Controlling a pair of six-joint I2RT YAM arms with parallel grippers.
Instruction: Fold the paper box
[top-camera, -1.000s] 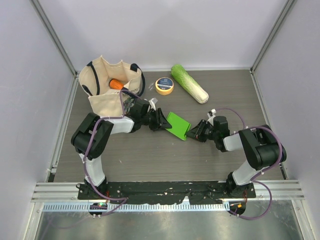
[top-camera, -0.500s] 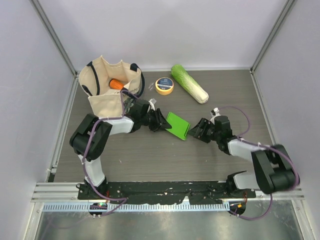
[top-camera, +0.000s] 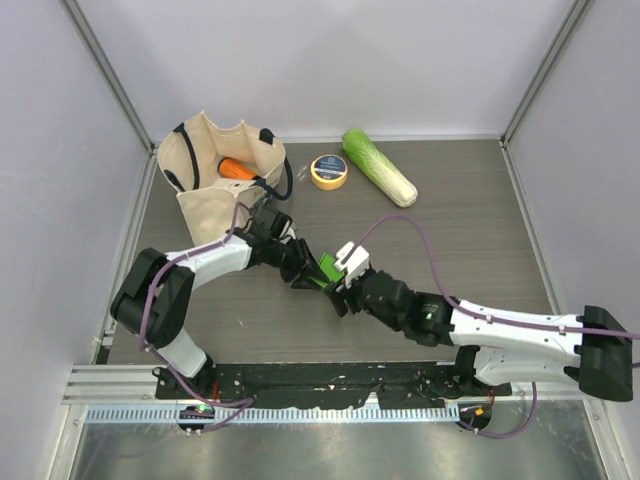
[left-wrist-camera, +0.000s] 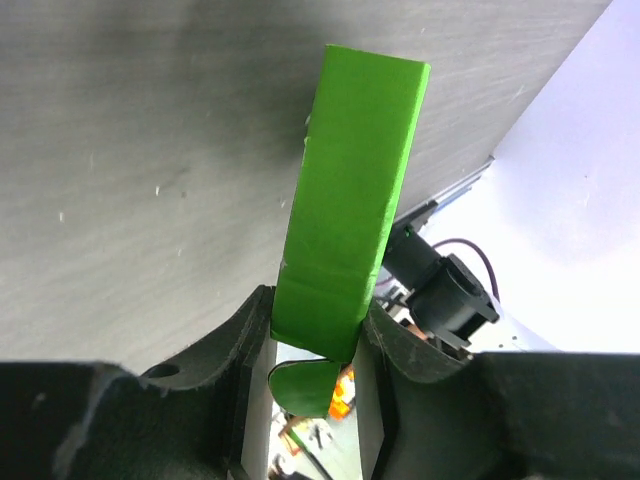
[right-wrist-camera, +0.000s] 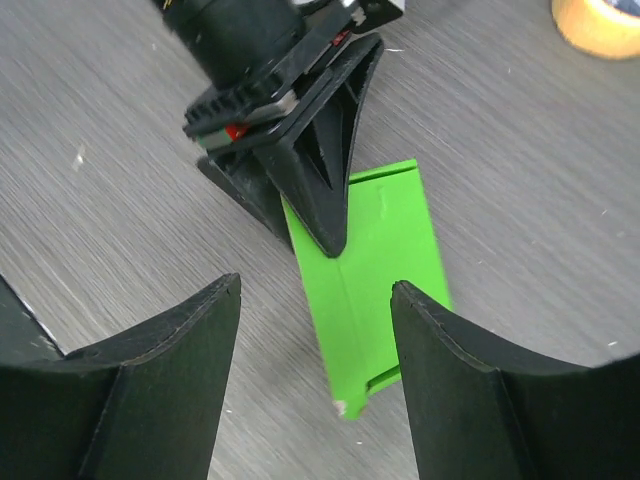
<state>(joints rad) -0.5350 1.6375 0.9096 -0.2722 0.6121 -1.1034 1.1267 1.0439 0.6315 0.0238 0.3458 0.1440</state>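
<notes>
The paper box (top-camera: 327, 267) is a bright green flattened card with creases, tilted just above the table centre. My left gripper (top-camera: 306, 274) is shut on one end of it. In the left wrist view the paper box (left-wrist-camera: 352, 200) sticks out from between the left gripper's (left-wrist-camera: 315, 335) jaws, with a rounded flap behind them. My right gripper (top-camera: 340, 288) stands open at the box's near end. In the right wrist view the right gripper (right-wrist-camera: 318, 290) straddles the free end of the paper box (right-wrist-camera: 385, 265) without touching it, and a black left finger (right-wrist-camera: 325, 190) lies over the card.
A canvas bag (top-camera: 205, 185) holding a carrot (top-camera: 234, 168) stands at the back left. A yellow tape roll (top-camera: 329, 171) and a long pale cabbage (top-camera: 379, 167) lie at the back. The right arm stretches low across the front of the table.
The right arm has swung from the box's right side round to its near end, and its jaws have opened wide. The left gripper has drawn the box slightly nearer and leftward.
</notes>
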